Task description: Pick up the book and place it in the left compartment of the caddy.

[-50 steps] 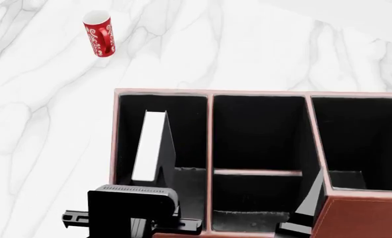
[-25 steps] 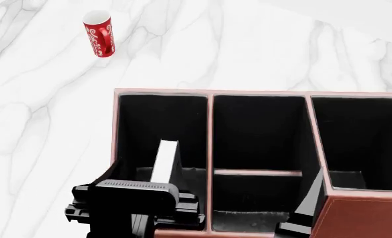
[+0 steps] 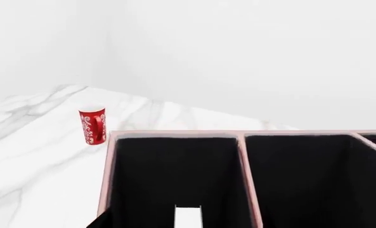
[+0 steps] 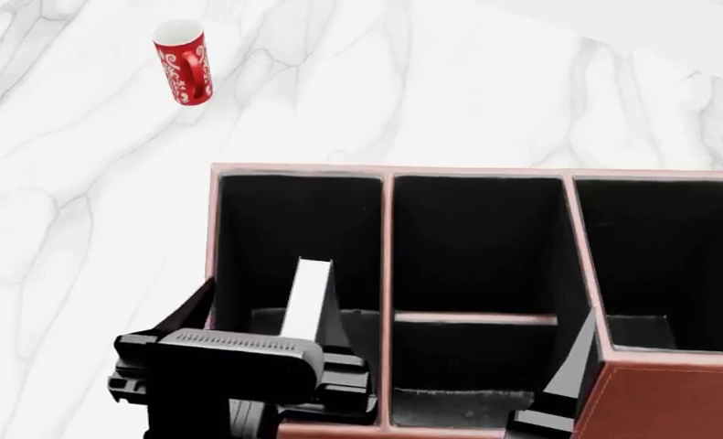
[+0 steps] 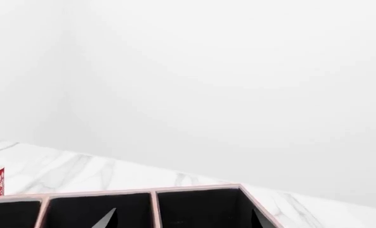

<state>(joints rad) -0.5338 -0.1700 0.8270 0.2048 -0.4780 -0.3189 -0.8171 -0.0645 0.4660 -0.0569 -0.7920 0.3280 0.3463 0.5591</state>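
The reddish-brown caddy (image 4: 386, 171) fills the lower head view. The black book (image 4: 307, 294) stands tilted inside its left compartment (image 4: 291, 215), white page edges up; it also shows in the left wrist view (image 3: 188, 217). My left gripper (image 4: 263, 327) is open at the near end of that bay, jaws spread either side of the book and apart from it. One finger (image 3: 99, 222) is over the left rim. My right gripper (image 5: 181, 222) is open and empty over the caddy's near right part, one fingertip (image 4: 568, 377) showing in the head view.
A red mug (image 4: 183, 62) stands on the white marble table (image 4: 80, 229) at the far left, apart from the caddy. The middle bay has a low crossbar (image 4: 474, 317). A third bay (image 4: 666, 256) is at the right.
The book has gone down from above the rim into the left compartment. My left gripper's jaws have spread off it. The right arm has not moved.
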